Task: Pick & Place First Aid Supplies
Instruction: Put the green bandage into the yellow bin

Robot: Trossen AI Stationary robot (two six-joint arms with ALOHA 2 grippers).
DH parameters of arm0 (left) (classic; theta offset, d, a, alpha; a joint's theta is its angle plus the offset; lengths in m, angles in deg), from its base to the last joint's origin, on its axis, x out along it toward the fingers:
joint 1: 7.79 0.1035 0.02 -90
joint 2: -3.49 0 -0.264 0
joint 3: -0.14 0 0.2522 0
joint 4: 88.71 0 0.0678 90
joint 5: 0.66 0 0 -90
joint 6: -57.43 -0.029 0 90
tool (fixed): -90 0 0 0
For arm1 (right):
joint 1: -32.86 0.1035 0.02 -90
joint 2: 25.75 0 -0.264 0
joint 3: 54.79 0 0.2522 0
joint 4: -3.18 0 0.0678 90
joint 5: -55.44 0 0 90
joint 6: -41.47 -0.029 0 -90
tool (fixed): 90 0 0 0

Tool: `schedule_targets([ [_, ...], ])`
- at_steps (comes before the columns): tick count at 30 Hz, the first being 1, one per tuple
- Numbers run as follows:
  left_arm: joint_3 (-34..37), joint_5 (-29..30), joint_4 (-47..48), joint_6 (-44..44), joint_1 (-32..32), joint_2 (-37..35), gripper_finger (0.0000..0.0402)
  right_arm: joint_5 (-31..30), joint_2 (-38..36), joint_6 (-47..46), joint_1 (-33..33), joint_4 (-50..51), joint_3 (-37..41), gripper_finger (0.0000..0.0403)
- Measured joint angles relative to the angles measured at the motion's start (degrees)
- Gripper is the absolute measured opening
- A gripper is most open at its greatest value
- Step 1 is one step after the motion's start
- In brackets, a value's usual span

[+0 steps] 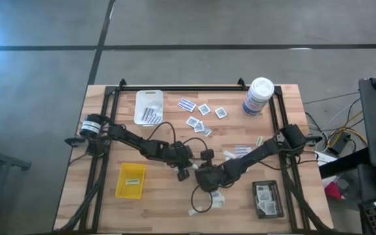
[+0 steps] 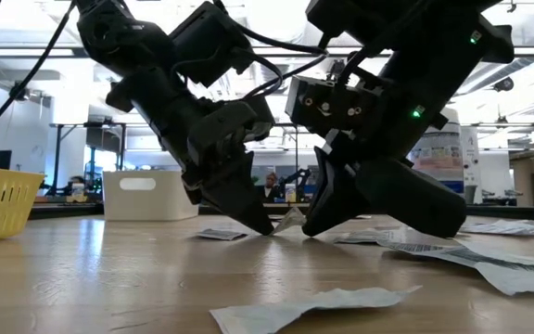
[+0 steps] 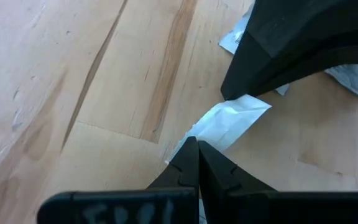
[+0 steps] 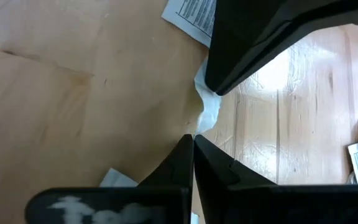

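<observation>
Crowded at the middle of the surface (image 1: 175,202): left gripper (image 1: 183,175) and right gripper (image 1: 201,184) tip to tip over one small white packet (image 2: 288,221), jaws of each pressed together, no gap between the two arms for a third approach. Loose packets (image 1: 202,119) strewn toward the far edge, more (image 1: 237,152) beside the right arm and near the front (image 1: 215,199). Blocked at the far side by the white tray (image 1: 148,106) and tall canister (image 1: 258,96); at the front by the yellow tray (image 1: 130,180) and black tray (image 1: 267,198). Bare wood between the yellow tray and the grippers, and along the front edge. Dark frame rails (image 1: 97,163) along both sides.
</observation>
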Motion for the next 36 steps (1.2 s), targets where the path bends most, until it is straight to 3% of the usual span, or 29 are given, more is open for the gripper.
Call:
schedule_targets([
  [10,0.05,-1.78,0.13,-1.58,0.00,-0.47,0.0000,-0.04,0.00,-0.46,-0.09,-0.31,-0.02,0.0012],
  [25,0.00,-3.49,0.15,-2.23,0.06,-0.47,0.0000,-0.59,-0.11,0.69,-0.40,-1.69,-0.37,0.0110],
  [36,-0.04,-3.52,0.17,-2.17,0.13,-0.47,0.0000,-0.48,-0.09,4.90,0.92,-4.85,-0.37,0.0111],
])
